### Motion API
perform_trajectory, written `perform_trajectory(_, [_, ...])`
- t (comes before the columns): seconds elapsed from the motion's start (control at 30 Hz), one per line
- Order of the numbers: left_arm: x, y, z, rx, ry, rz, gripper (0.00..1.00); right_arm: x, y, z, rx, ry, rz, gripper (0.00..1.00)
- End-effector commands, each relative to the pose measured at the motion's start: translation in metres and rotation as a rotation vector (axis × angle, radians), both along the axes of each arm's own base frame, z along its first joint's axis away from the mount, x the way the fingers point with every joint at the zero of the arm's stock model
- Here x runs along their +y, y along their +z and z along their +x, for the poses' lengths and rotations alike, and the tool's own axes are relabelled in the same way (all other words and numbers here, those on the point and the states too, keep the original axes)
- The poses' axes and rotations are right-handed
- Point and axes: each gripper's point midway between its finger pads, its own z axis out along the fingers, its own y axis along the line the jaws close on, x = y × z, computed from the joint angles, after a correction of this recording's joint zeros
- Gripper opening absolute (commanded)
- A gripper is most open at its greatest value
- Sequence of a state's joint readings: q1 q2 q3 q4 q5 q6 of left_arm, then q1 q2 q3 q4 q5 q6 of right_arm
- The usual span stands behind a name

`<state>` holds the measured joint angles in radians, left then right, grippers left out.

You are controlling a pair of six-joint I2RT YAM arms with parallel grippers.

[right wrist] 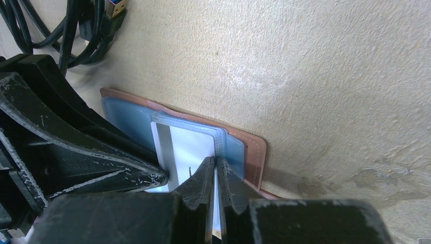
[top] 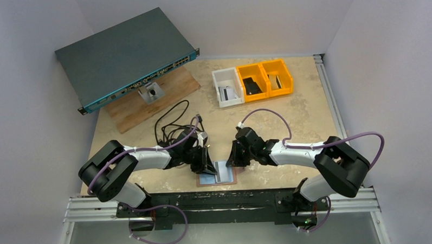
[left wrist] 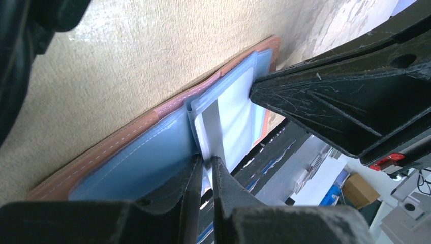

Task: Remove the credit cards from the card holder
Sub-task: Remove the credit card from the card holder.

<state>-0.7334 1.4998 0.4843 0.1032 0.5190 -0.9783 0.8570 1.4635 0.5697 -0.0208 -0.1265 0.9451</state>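
Note:
The card holder (top: 230, 181) lies open and flat near the table's front edge, its reddish-brown leather rim (left wrist: 127, 133) (right wrist: 254, 152) framing bluish clear pockets. A white credit card (left wrist: 234, 114) (right wrist: 189, 147) with a grey stripe sits in the raised middle pocket. My left gripper (top: 209, 166) (left wrist: 206, 163) is shut on that card's near edge by the stripe. My right gripper (top: 234, 160) (right wrist: 216, 163) is shut on the stitched edge of the clear pocket. The two grippers face each other across the holder, close together. A dark card does not show.
Black cables (top: 173, 123) lie just behind the left gripper. Further back are a wooden board (top: 148, 102) under a teal network switch (top: 125, 57), and a white bin (top: 227, 87) beside two orange bins (top: 253, 82). The metal rail (top: 222, 204) runs right in front of the holder's near side.

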Motion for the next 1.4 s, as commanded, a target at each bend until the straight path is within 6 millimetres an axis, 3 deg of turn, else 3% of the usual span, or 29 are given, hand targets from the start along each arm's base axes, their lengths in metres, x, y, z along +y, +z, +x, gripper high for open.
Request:
perform_trajectory(0.0, [-0.007,0.007,0.006,-0.022,-0.002,-0.045,0.09,-0.036,-0.046,-0.026,0.088,0.0,-0.176,0.03])
perform_trajectory(0.13, [-0.008,0.01,0.007,-0.027,0.001,-0.049,0.0,-0.039,-0.048,-0.026,0.09,-0.005,-0.187,0.03])
perform_trajectory(0.47, [0.003,0.011,0.006,-0.037,0.0,-0.022,0.0,-0.059,-0.05,-0.019,0.092,-0.06,-0.216,0.01])
perform_trajectory(1.37, [0.03,0.002,0.005,-0.049,0.004,0.076,0.0,-0.065,-0.054,-0.018,0.093,-0.065,-0.225,0.0])
